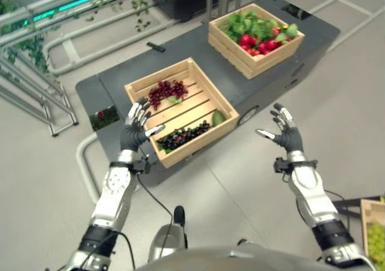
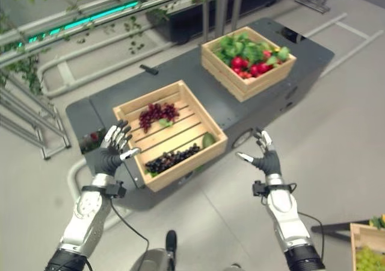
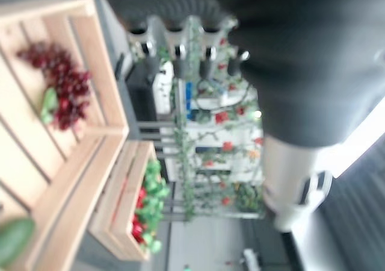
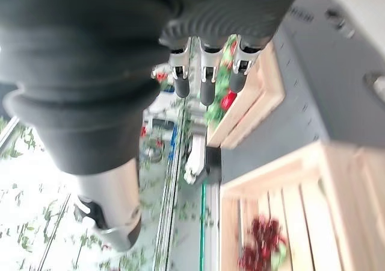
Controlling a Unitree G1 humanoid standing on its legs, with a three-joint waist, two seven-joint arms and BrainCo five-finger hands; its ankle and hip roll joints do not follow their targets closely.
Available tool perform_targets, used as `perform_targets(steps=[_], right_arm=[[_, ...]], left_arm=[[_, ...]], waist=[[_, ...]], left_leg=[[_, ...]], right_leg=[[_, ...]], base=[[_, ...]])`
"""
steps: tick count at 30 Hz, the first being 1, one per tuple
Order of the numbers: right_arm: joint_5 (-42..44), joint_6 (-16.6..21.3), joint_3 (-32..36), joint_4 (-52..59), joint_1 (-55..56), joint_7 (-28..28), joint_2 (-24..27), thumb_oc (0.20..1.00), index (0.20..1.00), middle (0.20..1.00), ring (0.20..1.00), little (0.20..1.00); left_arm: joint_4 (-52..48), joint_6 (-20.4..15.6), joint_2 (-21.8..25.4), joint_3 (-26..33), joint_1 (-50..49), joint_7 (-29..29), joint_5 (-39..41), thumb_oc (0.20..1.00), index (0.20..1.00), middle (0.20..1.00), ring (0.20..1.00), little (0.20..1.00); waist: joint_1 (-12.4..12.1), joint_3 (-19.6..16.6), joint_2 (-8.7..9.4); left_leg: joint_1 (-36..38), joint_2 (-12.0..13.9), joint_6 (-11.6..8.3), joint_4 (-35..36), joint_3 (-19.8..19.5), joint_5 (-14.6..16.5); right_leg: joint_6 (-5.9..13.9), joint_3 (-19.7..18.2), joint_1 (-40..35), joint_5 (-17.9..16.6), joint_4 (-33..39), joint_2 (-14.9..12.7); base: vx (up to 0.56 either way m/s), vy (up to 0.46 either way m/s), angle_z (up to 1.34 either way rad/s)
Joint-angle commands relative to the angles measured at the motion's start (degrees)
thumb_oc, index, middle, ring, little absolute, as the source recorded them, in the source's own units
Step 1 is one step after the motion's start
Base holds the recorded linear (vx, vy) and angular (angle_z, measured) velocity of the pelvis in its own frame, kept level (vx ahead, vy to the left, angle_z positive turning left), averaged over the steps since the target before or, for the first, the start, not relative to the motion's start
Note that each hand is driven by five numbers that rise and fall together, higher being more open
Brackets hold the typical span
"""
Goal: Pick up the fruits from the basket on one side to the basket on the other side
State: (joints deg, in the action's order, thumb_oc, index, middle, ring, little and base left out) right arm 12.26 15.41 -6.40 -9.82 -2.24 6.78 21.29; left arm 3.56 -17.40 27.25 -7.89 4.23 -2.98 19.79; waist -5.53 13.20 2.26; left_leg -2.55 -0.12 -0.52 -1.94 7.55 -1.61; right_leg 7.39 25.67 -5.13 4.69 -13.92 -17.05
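Your left hand (image 1: 133, 132) is raised with its fingers (image 1: 140, 111) spread apart and straight, holding nothing, at the near-left side wall of the nearer wooden crate (image 1: 204, 88); whether it touches the wood you cannot tell. Just past those fingers, inside the crate, a bunch of red grapes (image 1: 166, 91) with a green leaf lies toward the far slats, and a bunch of dark grapes (image 1: 182, 135) lies along the near wall, close beside your left thumb. A smooth oval green fruit sits in the crate's right corner, between your two hands. Your right hand (image 1: 287, 133) hangs over the floor (image 1: 252, 186), well apart from the crate's near-right corner, its fingers (image 1: 281, 117) also splayed and relaxed, empty. Further out beyond both hands, the second wooden crate (image 1: 264, 60) stands on the same dark grey desk (image 1: 313, 30), filled with red fruits (image 1: 257, 43) among green leaves (image 1: 245, 23). Near your right forearm, at the edge of the head views, a third crate (image 1: 369, 214) holds pale green grapes (image 1: 376, 241). No writing or label can be read on any crate or on the desk; a small dark flat object (image 1: 155, 46) lies on the desk beyond the nearer crate
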Motion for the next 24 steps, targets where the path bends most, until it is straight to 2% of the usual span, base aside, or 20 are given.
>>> perform_targets(steps=[1,2,4,5,6,7,8,9,10,11,13,14,16,17,20,21,23,24], right_arm=[[1.0,3.3,-2.3,1.8,-2.6,-0.5,0.9,1.0,1.0,1.0,1.0,1.0],[0.7,3.4,-2.7,2.1,-3.2,-0.6,0.6,1.0,1.0,1.0,1.0,1.0],[0.8,3.5,-3.1,2.2,-3.6,-0.8,0.6,1.0,1.0,1.0,1.0,1.0],[0.6,3.8,-3.5,2.2,-4.7,-0.7,1.1,1.0,1.0,1.0,1.0,1.0],[0.6,3.8,-3.4,2.1,-4.8,-0.7,1.1,1.0,1.0,1.0,1.0,1.0],[1.4,4.5,-2.9,1.7,-4.9,-0.5,2.0,1.0,1.0,1.0,1.0,1.0],[1.4,4.5,-2.8,1.6,-4.9,-0.6,2.0,1.0,1.0,1.0,1.0,1.0],[2.5,4.9,-2.5,1.7,-4.2,-0.8,2.8,1.0,1.0,1.0,1.0,1.0],[2.5,4.8,-2.3,1.8,-4.1,-0.9,2.8,1.0,1.0,1.0,1.0,1.0],[2.2,4.8,-2.0,2.1,-4.5,-0.9,3.5,1.0,1.0,1.0,1.0,1.0],[2.3,5.0,-1.3,2.3,-4.6,-0.9,3.7,1.0,1.0,1.0,1.0,1.0],[3.0,5.4,-1.2,1.9,-4.7,-0.8,4.0,1.0,1.0,1.0,1.0,1.0],[3.2,5.7,-0.9,1.5,-5.1,-0.6,4.0,1.0,1.0,1.0,1.0,1.0],[3.1,5.9,-0.7,1.8,-5.2,-0.1,4.5,1.0,1.0,1.0,1.0,1.0],[3.0,6.3,0.2,1.9,-5.6,0.5,5.1,1.0,1.0,1.0,1.0,1.0],[2.4,6.5,0.3,1.4,-6.9,1.5,5.5,1.0,1.0,1.0,1.0,1.0],[2.4,6.5,0.4,1.4,-7.0,1.5,5.4,1.0,1.0,1.0,1.0,1.0],[2.1,6.7,0.7,1.3,-7.1,2.1,5.8,1.0,1.0,1.0,1.0,1.0]], left_arm=[[-1.8,-3.4,3.4,0.3,5.4,-3.1,-10.6,1.0,1.0,1.0,1.0,1.0],[-2.0,-3.5,4.8,0.2,6.6,-4.0,-13.3,1.0,1.0,1.0,1.0,1.0],[-2.2,-3.9,6.0,0.2,7.6,-5.0,-15.4,1.0,1.0,1.0,1.0,1.0],[-1.3,-3.8,8.0,-2.1,12.0,-6.6,-20.7,1.0,1.0,1.0,1.0,1.0],[-1.1,-3.8,8.0,-2.2,12.2,-6.7,-20.8,1.0,1.0,1.0,1.0,1.0],[-0.7,-4.0,9.8,-4.7,16.2,-6.6,-24.9,1.0,1.0,1.0,1.0,1.0],[-0.6,-4.0,9.8,-4.8,16.4,-6.7,-25.0,1.0,1.0,1.0,1.0,1.0],[0.5,-4.1,10.8,-7.6,20.4,-6.4,-27.1,1.0,1.0,1.0,1.0,1.0],[0.5,-4.1,10.8,-7.7,20.5,-6.3,-27.1,1.0,1.0,1.0,1.0,1.0],[0.2,-3.6,12.3,-8.8,22.8,-4.9,-30.2,1.0,1.0,1.0,1.0,1.0],[0.3,-3.7,13.6,-9.9,24.9,-4.6,-31.0,1.0,1.0,1.0,1.0,1.0],[1.0,-4.1,14.7,-12.2,27.5,-4.6,-31.4,1.0,1.0,1.0,1.0,1.0],[2.2,-3.9,14.9,-13.8,29.2,-4.1,-31.7,1.0,1.0,1.0,1.0,1.0],[1.7,-3.6,16.6,-16.2,31.7,-2.7,-33.7,1.0,1.0,1.0,1.0,1.0],[3.2,-3.3,17.7,-20.7,34.7,-1.2,-34.7,1.0,1.0,1.0,1.0,1.0],[4.2,-2.8,17.8,-23.0,36.4,-0.3,-35.6,1.0,1.0,1.0,1.0,1.0],[4.5,-2.8,17.7,-23.2,36.8,-0.4,-35.6,1.0,1.0,1.0,1.0,1.0],[4.4,-2.5,18.2,-24.6,37.7,0.4,-36.5,1.0,1.0,1.0,1.0,1.0]], waist=[[1.5,-0.8,0.9],[1.5,-0.1,0.51],[1.7,0.4,0.23],[2.9,1.4,0.13],[2.7,1.4,0.03],[4.5,1.7,0.42],[4.4,1.7,0.37],[6.2,1.6,0.48],[6.2,1.6,0.49],[6.4,1.5,0.41],[6.6,1.8,-0.01],[7.1,2.5,-0.59],[7.2,3.0,-0.94],[8.0,4.3,-1.75],[8.9,6.7,-3.22],[9.2,8.2,-4.22],[9.0,8.1,-4.23],[9.4,9.1,-4.9]], left_leg=[[-0.8,0.3,1.08,-2.7,-2.2,3.4],[-0.3,0.7,1.31,-2.2,-2.0,3.4],[0.1,0.9,1.38,-1.8,-2.3,3.5],[1.1,0.9,0.84,-0.6,-3.3,3.5],[0.9,1.1,0.77,-0.5,-3.2,3.3],[1.5,0.1,0.26,0.5,-4.9,3.7],[1.3,0.1,0.25,0.5,-4.8,3.5],[1.0,-0.9,-0.37,0.4,-6.3,4.0],[1.0,-0.9,-0.35,0.3,-6.4,4.0],[-0.1,-1.1,-0.62,0.1,-5.6,4.1],[-1.0,-0.9,-0.78,0.1,-5.2,3.8],[-2.0,-0.6,-1.1,0.0,-5.0,3.3],[-2.8,-0.5,-1.23,-0.3,-4.9,3.1],[-3.8,-0.3,-1.51,-0.4,-4.9,2.7],[-5.7,0.1,-1.91,-1.2,-4.9,2.3],[-7.1,0.3,-2.09,-1.9,-4.9,2.1],[-7.4,0.3,-2.1,-2.1,-4.9,2.2],[-8.0,0.4,-2.2,-2.4,-4.8,2.1]], right_leg=[[3.3,-4.3,7.0,-10.9,-11.2,-3.6],[3.53,-6.0,9.3,-10.3,-13.5,-3.1],[3.52,-7.5,10.8,-9.5,-13.7,-2.4],[2.35,-12.3,13.8,-4.6,-10.1,2.3],[2.18,-12.3,13.9,-4.9,-9.7,2.5],[1.43,-17.9,14.5,-3.2,-0.3,6.6],[1.37,-17.9,14.5,-3.7,0.2,6.7],[1.95,-22.6,13.5,-4.7,5.7,8.0],[1.99,-22.5,13.3,-4.8,6.0,7.9],[2.37,-21.5,12.4,-7.0,9.1,7.4],[2.19,-21.6,12.8,-7.4,9.6,7.7],[1.96,-21.2,13.2,-7.8,10.1,7.7],[1.89,-21.1,13.8,-7.9,10.1,7.8],[1.73,-21.2,14.6,-8.1,10.0,8.0],[1.43,-20.8,17.4,-7.9,8.8,8.0],[1.29,-21.1,19.2,-7.7,7.7,8.1],[1.26,-21.1,19.6,-7.6,7.4,8.1],[1.21,-21.2,20.5,-7.5,6.7,8.0]], base=[[0.03,0.173,0.17],[0.04,0.162,0.16],[0.05,0.041,0.04],[0.07,0.012,-0.15],[0.15,-0.072,-0.17],[0.08,-0.064,-0.03],[0.16,-0.098,0.26],[0.07,-0.036,0.46],[0.04,-0.074,1.0],[-0.03,-0.036,0.94],[-0.07,-0.062,0.61],[-0.1,-0.089,0.01],[-0.07,-0.068,-0.28],[-0.07,-0.073,-0.32],[-0.08,-0.076,-0.31],[-0.08,-0.05,-0.11],[-0.04,-0.017,-0.16],[-0.07,-0.028,-0.26]])
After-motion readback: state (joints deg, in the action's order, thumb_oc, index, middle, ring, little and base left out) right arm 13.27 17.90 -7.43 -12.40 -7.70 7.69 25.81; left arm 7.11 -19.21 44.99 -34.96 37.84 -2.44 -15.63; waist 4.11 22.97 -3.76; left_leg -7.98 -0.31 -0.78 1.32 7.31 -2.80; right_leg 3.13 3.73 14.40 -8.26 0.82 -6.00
